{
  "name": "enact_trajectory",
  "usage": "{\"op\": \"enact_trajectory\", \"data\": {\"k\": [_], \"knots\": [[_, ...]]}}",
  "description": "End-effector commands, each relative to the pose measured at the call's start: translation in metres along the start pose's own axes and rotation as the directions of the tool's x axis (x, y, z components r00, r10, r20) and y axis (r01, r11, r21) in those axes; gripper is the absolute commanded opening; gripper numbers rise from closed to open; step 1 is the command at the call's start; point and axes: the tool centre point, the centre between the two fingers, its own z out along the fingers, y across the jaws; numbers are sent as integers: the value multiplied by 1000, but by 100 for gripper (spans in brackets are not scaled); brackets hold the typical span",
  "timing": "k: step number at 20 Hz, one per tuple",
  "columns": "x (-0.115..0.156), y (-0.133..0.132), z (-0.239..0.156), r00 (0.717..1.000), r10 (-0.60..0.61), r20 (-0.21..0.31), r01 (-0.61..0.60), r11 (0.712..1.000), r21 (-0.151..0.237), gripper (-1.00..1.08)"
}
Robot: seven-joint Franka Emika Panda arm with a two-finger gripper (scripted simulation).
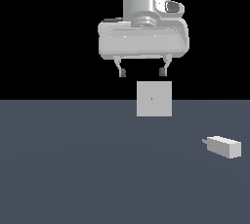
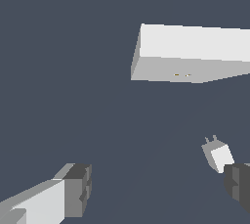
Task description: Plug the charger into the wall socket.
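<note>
The charger (image 1: pixel 223 146) is a small white block with a thin prong at its end, lying on the grey floor at the exterior view's right. It also shows in the wrist view (image 2: pixel 218 154), close to one fingertip. The wall socket (image 1: pixel 154 99) is a flat light-grey upright square plate with a tiny dark dot at its centre; it also shows in the wrist view (image 2: pixel 193 54). My gripper (image 1: pixel 142 72) hangs open and empty above the floor, higher than the socket. Its fingers (image 2: pixel 75 189) are spread wide with nothing between them.
The dark grey floor (image 1: pixel 73 169) spreads flat around both things. Behind it is plain black background.
</note>
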Motion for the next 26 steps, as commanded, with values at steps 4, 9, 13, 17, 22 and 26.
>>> {"op": "enact_trajectory", "data": {"k": [4,9,13,17,22,26], "knots": [[-1,1,1,1000,-3,-3,3,1000,0,100],[-5,6,4,1000,-18,-18,19,1000,3,100],[-11,15,9,998,-42,-41,42,999,6,100],[-19,26,16,995,-73,-71,74,997,10,100],[-29,44,27,986,-119,-118,121,993,13,100],[-36,58,37,976,-156,-155,160,987,14,100]]}}
